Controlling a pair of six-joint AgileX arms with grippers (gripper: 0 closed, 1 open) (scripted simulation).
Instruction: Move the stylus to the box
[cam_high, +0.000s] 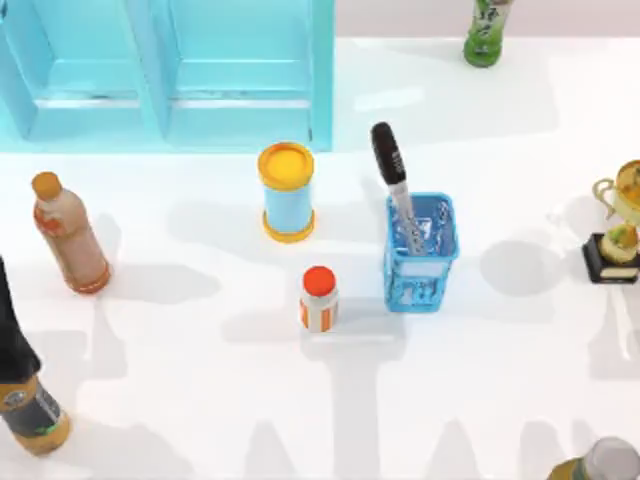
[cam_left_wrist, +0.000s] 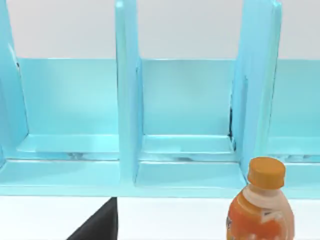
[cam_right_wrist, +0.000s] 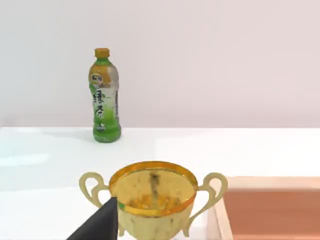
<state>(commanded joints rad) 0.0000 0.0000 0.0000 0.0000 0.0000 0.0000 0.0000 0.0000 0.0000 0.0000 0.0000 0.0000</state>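
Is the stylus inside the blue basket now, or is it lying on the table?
Inside. In the top view the stylus stands with its grey shaft down in the blue mesh basket, its black upper part sticking out above the rim, leaning.

Robot body: just a flat matte-black wedge (cam_left_wrist: 97, 222) w/ straight slanted edge, no markings.

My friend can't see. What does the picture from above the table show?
A black-topped stylus stands leaning in a small blue mesh basket near the middle of a white table. Beside it stand an orange-lidded jar and a yellow-topped blue can, with a light blue shelf behind.
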